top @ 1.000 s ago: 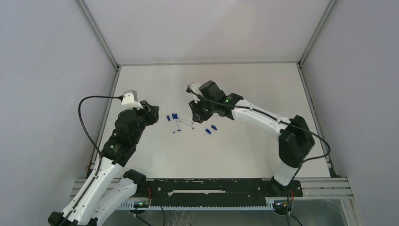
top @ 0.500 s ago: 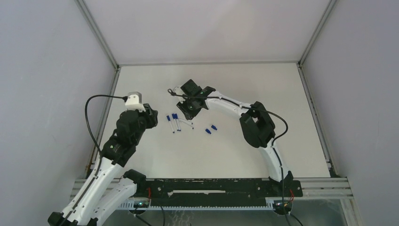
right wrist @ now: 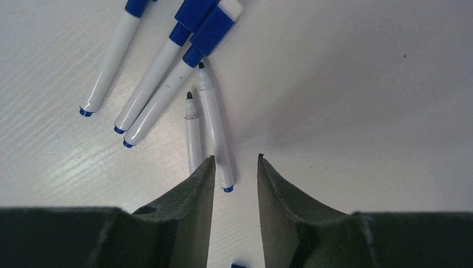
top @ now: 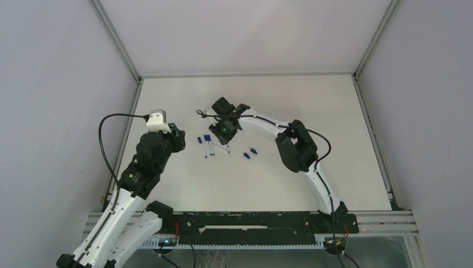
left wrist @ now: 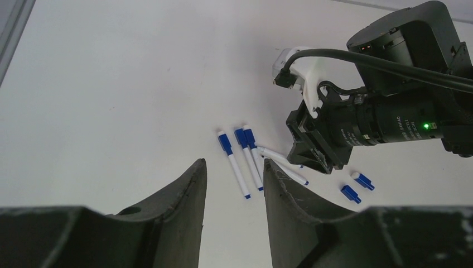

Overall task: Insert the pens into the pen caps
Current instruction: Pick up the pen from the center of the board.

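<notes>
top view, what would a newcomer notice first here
The right gripper stands out, open over two uncapped pens in the middle of the table. Three capped pens lie just left of them, and two loose blue caps lie to their right. The left gripper hangs open, aimed at the same cluster.

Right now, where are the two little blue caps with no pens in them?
In the top view, the two loose caps lie side by side on the white table, just right of the pens.
</notes>
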